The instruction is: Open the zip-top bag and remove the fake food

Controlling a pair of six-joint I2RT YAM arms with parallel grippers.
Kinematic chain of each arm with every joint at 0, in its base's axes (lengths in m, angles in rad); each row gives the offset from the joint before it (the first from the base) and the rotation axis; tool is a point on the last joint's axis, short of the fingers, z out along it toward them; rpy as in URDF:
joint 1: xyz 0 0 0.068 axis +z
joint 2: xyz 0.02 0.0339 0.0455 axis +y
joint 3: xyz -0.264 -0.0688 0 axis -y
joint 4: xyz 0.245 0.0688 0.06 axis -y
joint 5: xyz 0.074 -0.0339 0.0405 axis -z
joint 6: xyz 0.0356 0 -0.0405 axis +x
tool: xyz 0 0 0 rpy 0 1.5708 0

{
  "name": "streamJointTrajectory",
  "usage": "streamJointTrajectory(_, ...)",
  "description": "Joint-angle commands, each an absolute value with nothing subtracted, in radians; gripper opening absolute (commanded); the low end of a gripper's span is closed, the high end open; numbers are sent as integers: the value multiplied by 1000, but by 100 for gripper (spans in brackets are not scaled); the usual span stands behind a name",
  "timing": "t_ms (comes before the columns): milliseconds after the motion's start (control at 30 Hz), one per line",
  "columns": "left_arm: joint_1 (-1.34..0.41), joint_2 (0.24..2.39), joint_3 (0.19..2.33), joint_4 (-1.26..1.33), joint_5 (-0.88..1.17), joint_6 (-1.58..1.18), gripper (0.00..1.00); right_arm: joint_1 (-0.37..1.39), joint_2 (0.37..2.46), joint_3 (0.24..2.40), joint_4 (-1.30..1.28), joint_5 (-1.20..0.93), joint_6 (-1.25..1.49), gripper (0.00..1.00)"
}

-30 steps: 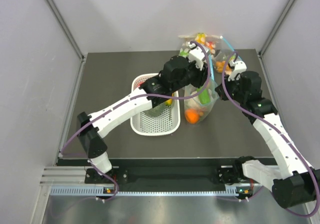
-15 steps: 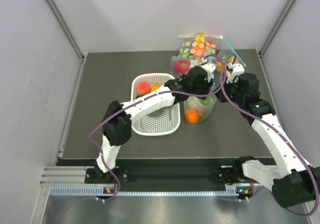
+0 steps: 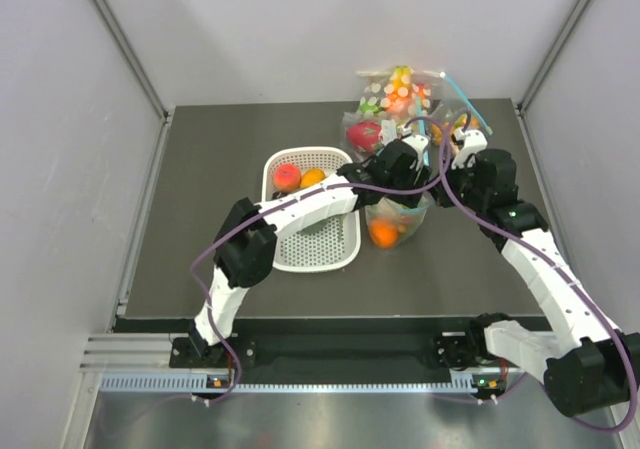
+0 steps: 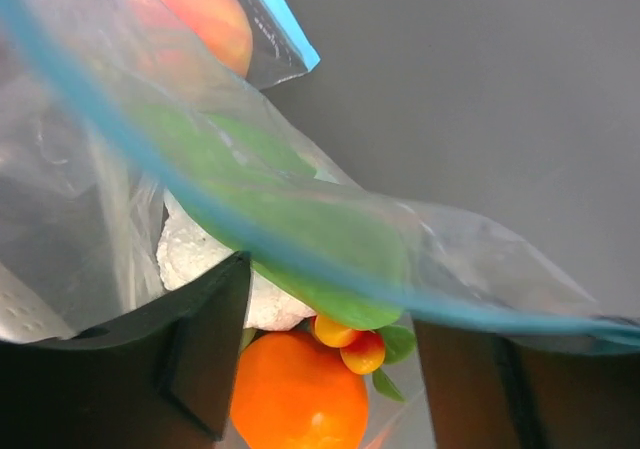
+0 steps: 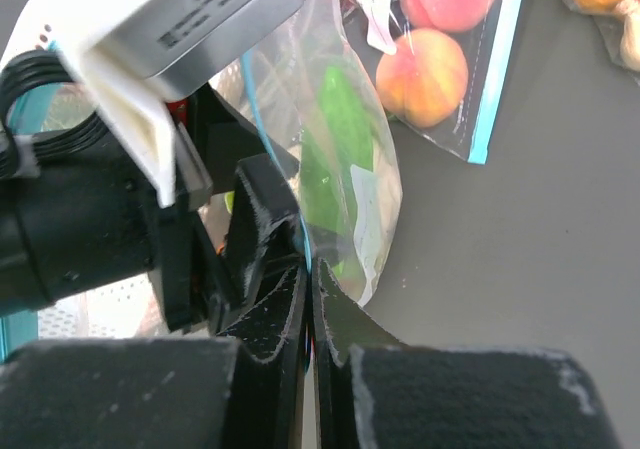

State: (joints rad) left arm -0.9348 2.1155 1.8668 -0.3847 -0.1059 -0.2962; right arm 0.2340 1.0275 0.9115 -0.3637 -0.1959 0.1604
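While the bag (image 3: 412, 219) rests on the counter (image 3: 220, 189) right of the basket (image 3: 310, 254), right jaws clenched on its blue rim, left jaws released at its mouth, orange (image 4: 298, 409), green vegetable (image 4: 330, 244) inside.

**A:** How is the light from above?

**B:** Bright and even. The white walls (image 3: 300, 29) are close to washing out, and the dark table (image 3: 200, 199) shows hardly any shadow. Everything there is sharp.

**A:** And the wrist views?

**B:** On the left wrist, the zip-top bag (image 4: 90, 229) is right against the lens. Its blue zip strip (image 4: 300, 269) is smeared into a blurry band, while the orange fruit (image 4: 300, 404) is clearer. On the right wrist, the right gripper (image 5: 310, 279) is out of focus along the bottom edge, and pale glare streaks the bag's film.
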Motion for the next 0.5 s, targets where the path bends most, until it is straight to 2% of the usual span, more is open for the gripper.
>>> streamJointTrajectory(0,-922,2131,1896,-391,-98,-345,71,239,1016,911,-325,-213,164,0)
streamJointTrajectory(133,-919,2144,1882,-376,-84,-357,82,239,1011,910,-327,-215,161,0)
streamJointTrajectory(300,-916,2167,1879,-373,-51,-360,82,241,1012,911,-324,-219,161,0)
streamJointTrajectory(400,-914,2169,1859,-351,-28,-362,73,239,1014,911,-322,-219,161,0)
streamJointTrajectory(433,-913,2169,1853,-347,-20,-364,67,239,1015,911,-324,-218,161,0)
streamJointTrajectory(467,-911,2169,1850,-339,-14,-364,54,241,1014,911,-327,-219,158,0)
